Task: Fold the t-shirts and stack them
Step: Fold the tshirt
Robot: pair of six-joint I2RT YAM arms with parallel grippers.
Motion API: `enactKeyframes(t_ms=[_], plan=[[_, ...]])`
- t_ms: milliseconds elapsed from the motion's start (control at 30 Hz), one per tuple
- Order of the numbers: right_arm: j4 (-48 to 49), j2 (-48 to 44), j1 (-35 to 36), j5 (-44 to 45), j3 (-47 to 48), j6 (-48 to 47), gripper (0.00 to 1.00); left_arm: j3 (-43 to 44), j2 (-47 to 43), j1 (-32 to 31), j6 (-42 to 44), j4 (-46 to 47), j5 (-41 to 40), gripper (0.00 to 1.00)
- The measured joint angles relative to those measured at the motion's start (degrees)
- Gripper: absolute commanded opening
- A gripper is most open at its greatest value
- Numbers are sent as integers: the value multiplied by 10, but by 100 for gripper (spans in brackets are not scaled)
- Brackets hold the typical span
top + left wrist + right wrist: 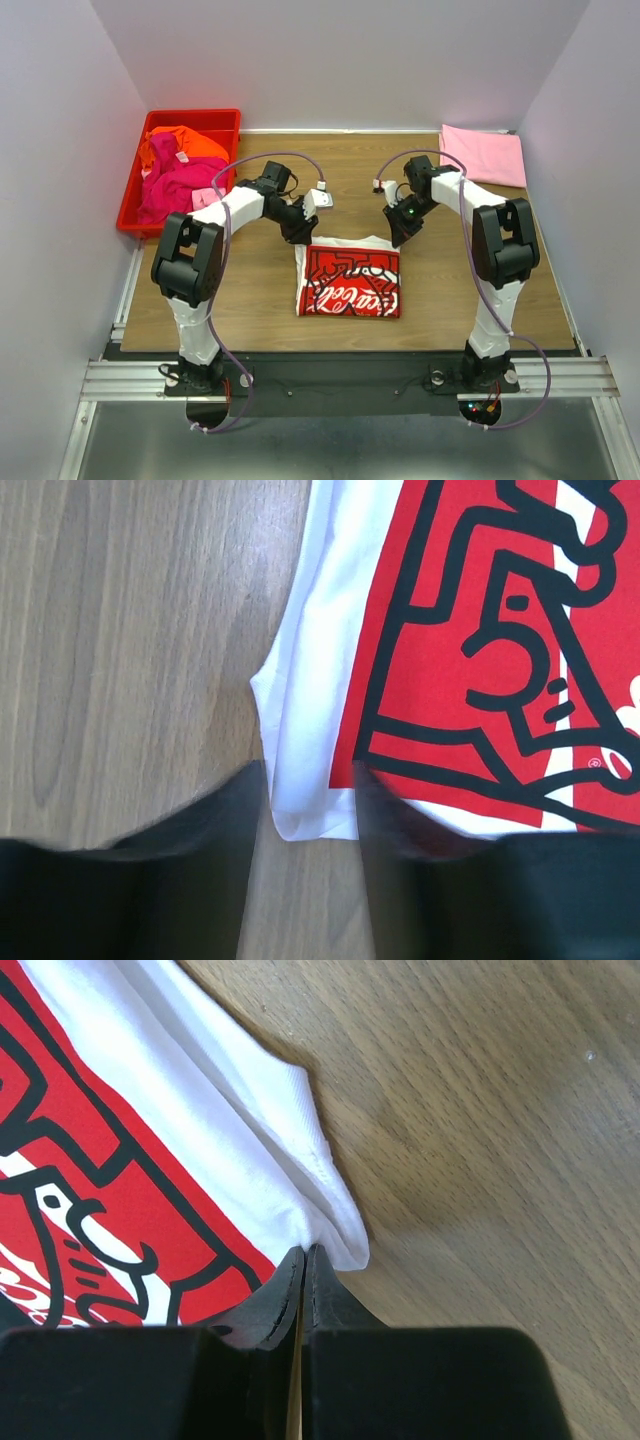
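A: Counter (230,300), top view?
B: Wood grain, fills the middle of the frame. Both arms reach in from the bottom edge.

A: Main item?
B: White t-shirt (349,280) with a red print, folded into a neat rectangle, flat at centre frame, between the two arms.

A: Others?
B: Red bin (195,114) at upper left, on the counter's left edge. An orange t-shirt (185,145) is bunched at the far end and a magenta t-shirt (170,185) is heaped nearer. A pink t-shirt (484,155) lies folded flat on the counter's upper right corner, well apart from the white one.

A: Left gripper (310,810)?
B: At the white shirt's upper left corner. The fingers stand apart, a moderate gap. The shirt's folded corner lies in that gap, not pinched.

A: Right gripper (303,1270)?
B: At the shirt's upper right corner. The fingers are pressed together, only a hairline between them. The tips touch the white hem edge. Cannot tell whether any cloth is caught between them.
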Motion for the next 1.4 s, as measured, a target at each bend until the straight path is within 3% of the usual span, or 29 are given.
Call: enactKeyframes(t_ms=[133,167,600,767,900,1067,1167,1267,1333,1400], plan=[[0,-4,0,-8,0,0,1,7,2,1,6,-12,5,3],[0,-7,0,-9,0,1,1,7,2,1,4,-13,7,0],[1,-45,0,-48,41,6,1,7,-47,53,16,-55,19,0],[6,-4,1,-60,61,10,13,7,-40,60,16,-56,17,0],[27,46,1,-61,75,29,15,1,-8,62,12,-37,1,0],[56,75,1,-57,83,68,14,-6,38,65,-3,-11,-18,0],[77,79,1,-49,97,99,6,-4,42,68,-15,-2,-24,0],[97,79,1,-33,100,119,5,8,49,68,-23,2,-35,3],[107,80,1,-12,101,132,9,24,59,68,-31,11,-43,4],[115,80,1,9,102,141,21,42,72,68,-43,22,-53,11]])
